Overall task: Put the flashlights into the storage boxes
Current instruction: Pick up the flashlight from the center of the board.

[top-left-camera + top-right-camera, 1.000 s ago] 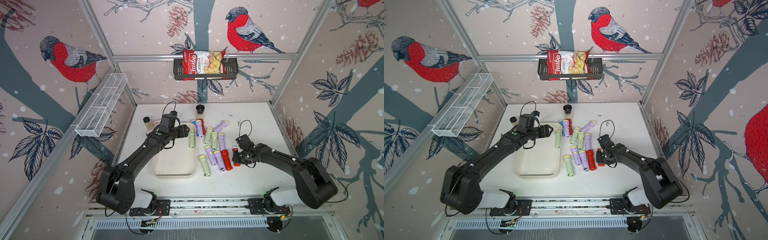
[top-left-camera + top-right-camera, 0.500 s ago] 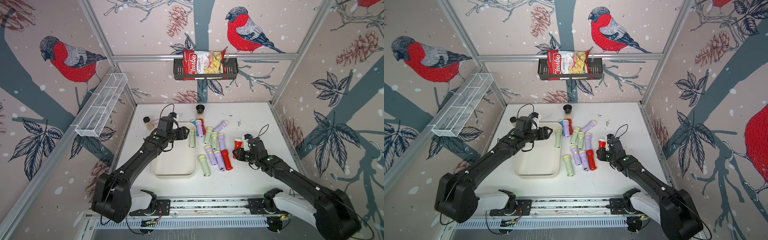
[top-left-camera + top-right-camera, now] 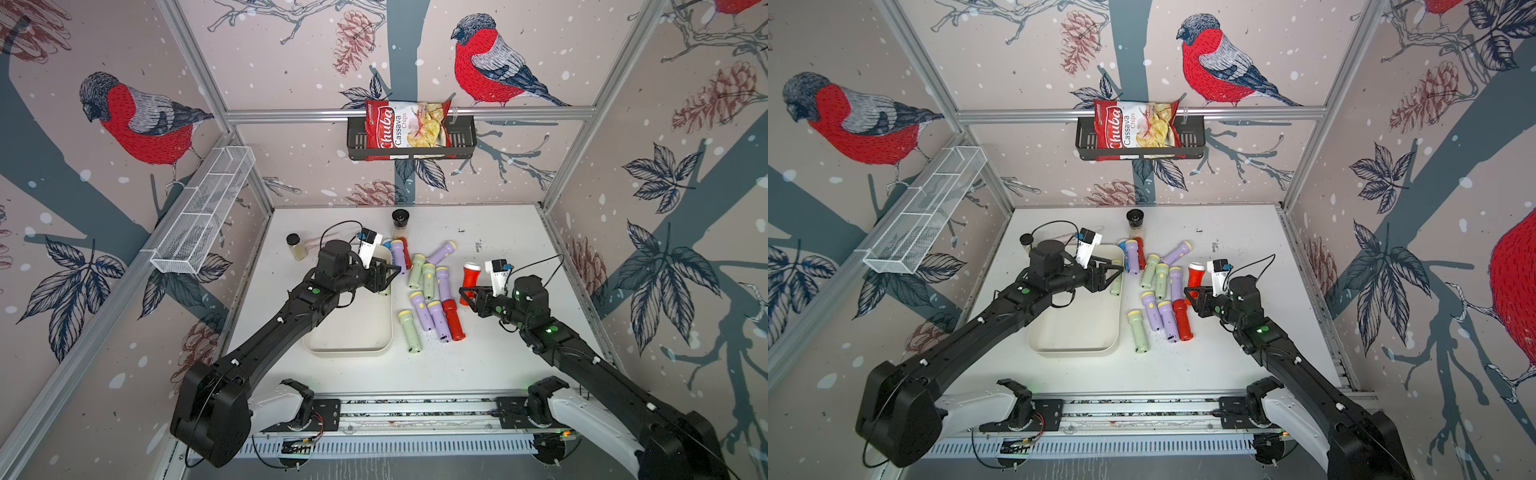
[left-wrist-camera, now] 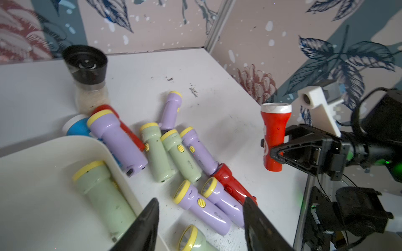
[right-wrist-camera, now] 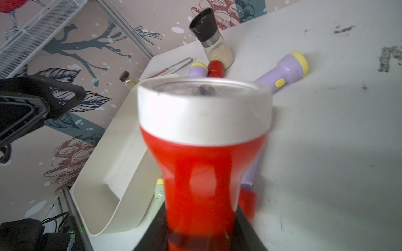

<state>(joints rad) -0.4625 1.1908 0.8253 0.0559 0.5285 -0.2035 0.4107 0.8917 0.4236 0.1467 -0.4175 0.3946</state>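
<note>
Flashlights sit in three places. At the left, one pale green flashlight (image 4: 104,193) lies inside the cream-white storage tray (image 3: 349,352), against its right wall near the far corner. The left pincer (image 3: 395,274) hovers well above that corner, released, its fingers spread with nothing between them. That pose suits a drop into the tray or a reach for the next piece. In both top views the pincer covers most of this flashlight, and only the left wrist view shows it whole.

In the middle, a heap of flashlights (image 3: 428,299) lies on the white counter (image 3: 498,232) just right of the tray. They are lilac, pale green and red, touching and crossing, not yet stored. The blue flashlight (image 4: 78,129) is a mere sliver from above. The left wrist view shows it lodged between the tray's far corner and a black-capped jar (image 4: 87,71).

At the right, the right pincer (image 3: 466,292) is clenched on a red flashlight (image 3: 471,276), held upright with its white collar on top. Gripping low on the body probably leaves room to carry it over the heap toward the tray. The right wrist view fills with the collar and clear lens and hides the contact. The left wrist view, from the side, shows the pincer closed around the lower body. The base clears the counter.
</note>
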